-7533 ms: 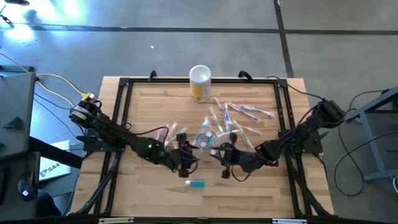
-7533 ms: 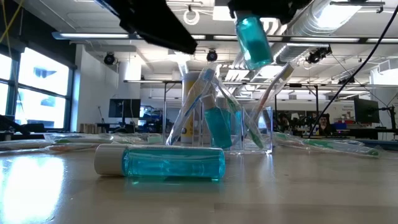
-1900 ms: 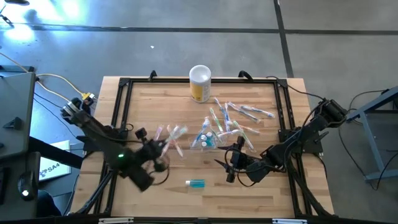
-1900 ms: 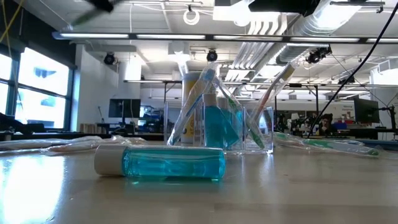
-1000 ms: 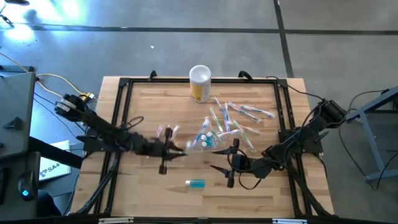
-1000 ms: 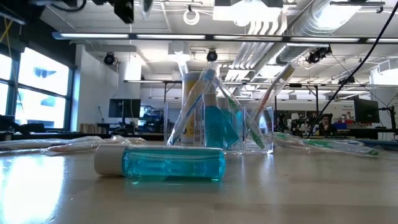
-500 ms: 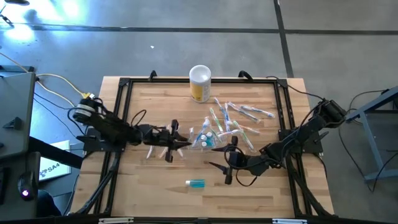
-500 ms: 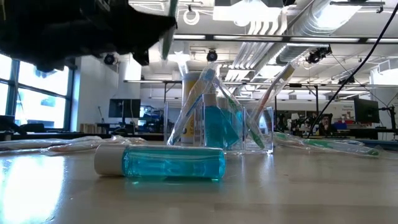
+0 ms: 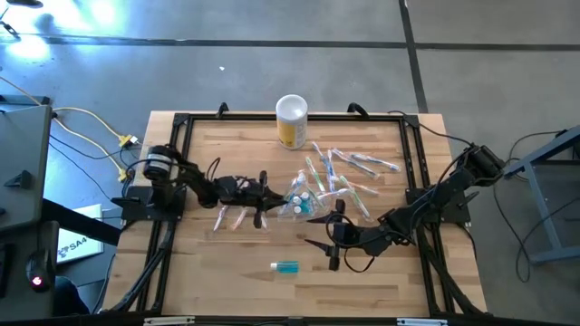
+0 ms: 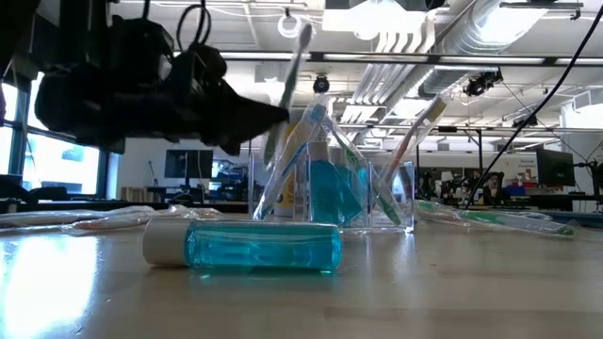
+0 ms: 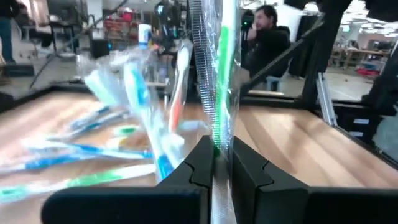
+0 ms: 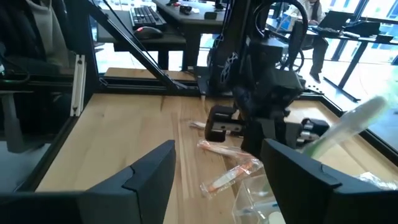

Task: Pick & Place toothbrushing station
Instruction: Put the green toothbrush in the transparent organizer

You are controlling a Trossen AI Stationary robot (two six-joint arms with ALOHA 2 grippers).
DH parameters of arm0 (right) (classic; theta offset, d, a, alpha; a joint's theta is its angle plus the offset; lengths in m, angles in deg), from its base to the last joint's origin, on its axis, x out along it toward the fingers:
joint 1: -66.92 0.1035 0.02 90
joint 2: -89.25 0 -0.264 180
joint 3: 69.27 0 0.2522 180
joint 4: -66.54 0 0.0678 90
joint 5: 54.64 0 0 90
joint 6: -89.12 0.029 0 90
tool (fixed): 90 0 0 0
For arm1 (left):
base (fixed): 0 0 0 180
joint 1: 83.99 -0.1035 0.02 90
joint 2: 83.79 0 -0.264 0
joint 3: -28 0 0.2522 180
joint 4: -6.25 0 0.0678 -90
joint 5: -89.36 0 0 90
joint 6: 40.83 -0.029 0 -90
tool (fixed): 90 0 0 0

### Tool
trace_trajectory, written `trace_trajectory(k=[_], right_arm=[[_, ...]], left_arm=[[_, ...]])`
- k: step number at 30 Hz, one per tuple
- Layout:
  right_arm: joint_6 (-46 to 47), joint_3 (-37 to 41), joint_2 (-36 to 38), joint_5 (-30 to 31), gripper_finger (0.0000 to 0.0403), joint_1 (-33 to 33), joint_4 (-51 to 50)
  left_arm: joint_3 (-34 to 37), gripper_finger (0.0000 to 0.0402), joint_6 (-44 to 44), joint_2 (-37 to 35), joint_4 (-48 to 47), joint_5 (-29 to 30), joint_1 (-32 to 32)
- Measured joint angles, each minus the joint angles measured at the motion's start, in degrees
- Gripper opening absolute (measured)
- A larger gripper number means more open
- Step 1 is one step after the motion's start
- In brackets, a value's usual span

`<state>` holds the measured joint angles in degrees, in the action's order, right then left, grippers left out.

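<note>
A clear rigid box (image 9: 299, 201) stands mid-table with toothbrushes and teal bottles inside (image 10: 330, 188). My left gripper (image 9: 260, 201) is just left of it, shut on a wrapped green-handled toothbrush (image 11: 219, 74), which shows slanted in the low view (image 10: 287, 85). My right gripper (image 9: 323, 232) hovers open at the box's near right, holding nothing (image 12: 217, 180). Another teal bottle lies on its side near the front (image 10: 254, 247). My left gripper pinches the toothbrush through its clear wrapper (image 11: 216, 148) between its two fingers, low on the handle. The fingers come roughly level from the table's left and lie across the brush. The brush stands nearly upright, head up, lifted clear of the table.
Loose wrapped toothbrushes lie right of the box (image 9: 349, 177) and left of it (image 9: 231, 217). A yellow-and-white cup (image 9: 291, 120) stands at the far edge. A black frame (image 9: 177, 163) borders the table. Bare wood lies at the front around the bottle.
My left gripper has carried the toothbrush toward the table's right and far side, up to the clear box, staying shut on it. In the low view it has come lower and the brush now slants beside the box.
</note>
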<state>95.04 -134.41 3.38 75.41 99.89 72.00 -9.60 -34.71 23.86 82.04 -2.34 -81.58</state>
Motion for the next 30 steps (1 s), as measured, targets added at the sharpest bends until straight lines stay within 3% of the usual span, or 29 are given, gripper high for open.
trace_trajectory(k=[7, 30], right_arm=[[0.05, 0.01, 0.00, -0.01, 0.0230, 0.00, -0.60], [0.07, 0.01, 0.00, 0.01, 0.0230, -0.57, -0.87]], left_arm=[[-2.91, 0.0021, 1.31, 3.27, 0.08, -2.23, 0.22], [-2.63, 0.0045, 2.11, 3.20, -5.34, -1.55, 0.22]])
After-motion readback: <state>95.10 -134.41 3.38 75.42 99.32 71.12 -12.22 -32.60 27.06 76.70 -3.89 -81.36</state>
